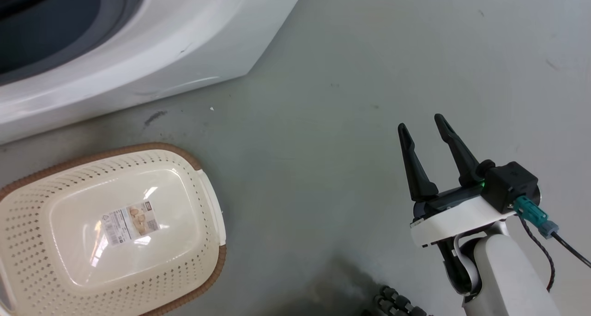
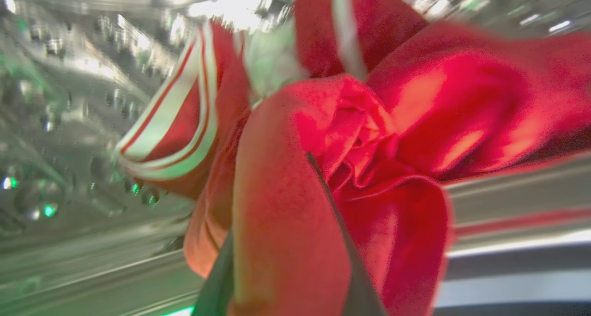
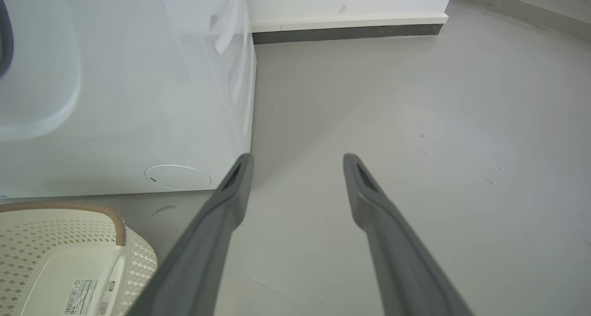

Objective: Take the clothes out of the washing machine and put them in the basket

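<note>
Clothes, bright red with a white, red-striped trim, are bunched around my left gripper inside the steel drum of the washing machine. A thick fold fills the gap between the two fingers, and creases gather at the tip of the one finger I can see. From that I judge the gripper closed on a handful of cloth.

The step in hand is drawing this bundle out through the porthole. To do it well I should:
- grip firmly;
- pull back straight and slowly, so the trailing trim does not snag on the drum's holes or the rubber ring;
- carry it over the basket, which sits empty on the floor just in front of the machine;
- let go only above its middle.

My right gripper hangs wide open and empty over bare floor, well apart from the basket.

Hard to make out: the left wrist view is blurred and my other left finger's tip is buried in cloth. I cannot tell whether I hold one garment or two, or whether more lies deeper in the drum.
</note>
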### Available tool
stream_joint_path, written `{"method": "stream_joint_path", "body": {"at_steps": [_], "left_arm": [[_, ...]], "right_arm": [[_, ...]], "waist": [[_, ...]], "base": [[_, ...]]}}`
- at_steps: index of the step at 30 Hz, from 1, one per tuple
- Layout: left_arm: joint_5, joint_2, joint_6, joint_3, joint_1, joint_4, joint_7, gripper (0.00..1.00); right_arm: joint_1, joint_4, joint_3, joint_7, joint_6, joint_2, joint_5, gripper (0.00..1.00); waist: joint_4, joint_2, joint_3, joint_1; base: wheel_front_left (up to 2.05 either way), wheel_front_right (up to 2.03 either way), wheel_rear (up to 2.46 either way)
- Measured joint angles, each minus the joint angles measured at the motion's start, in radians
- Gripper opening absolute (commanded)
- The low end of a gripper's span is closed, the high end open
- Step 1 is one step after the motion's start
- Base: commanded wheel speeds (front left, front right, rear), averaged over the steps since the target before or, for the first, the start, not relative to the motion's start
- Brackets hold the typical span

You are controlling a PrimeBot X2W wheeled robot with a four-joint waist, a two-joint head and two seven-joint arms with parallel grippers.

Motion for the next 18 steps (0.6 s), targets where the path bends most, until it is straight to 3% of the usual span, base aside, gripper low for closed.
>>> {"method": "stream_joint_path", "body": {"at_steps": [5,7,18], "left_arm": [[-0.024,-0.032,0.032,0.017,0.076,-0.014,-0.122,0.00],[-0.045,-0.059,0.056,0.027,0.138,-0.009,-0.221,0.00],[-0.098,-0.190,0.075,0.039,0.329,0.076,-0.570,0.00]], "right_arm": [[0.000,0.006,-0.017,0.000,0.000,0.000,-0.018,1.00],[0.008,0.018,-0.021,0.000,0.000,0.000,-0.032,1.00],[0.085,0.056,-0.059,0.000,0.000,0.001,-0.089,1.00]], "waist": [[0.008,0.0000,-0.040,-0.0001],[0.016,0.0000,-0.077,-0.0001],[0.067,0.0000,-0.271,-0.0002]], "base": [[0.00,0.00,0.00],[0.00,0.00,0.00],[0.00,0.00,0.00]]}}
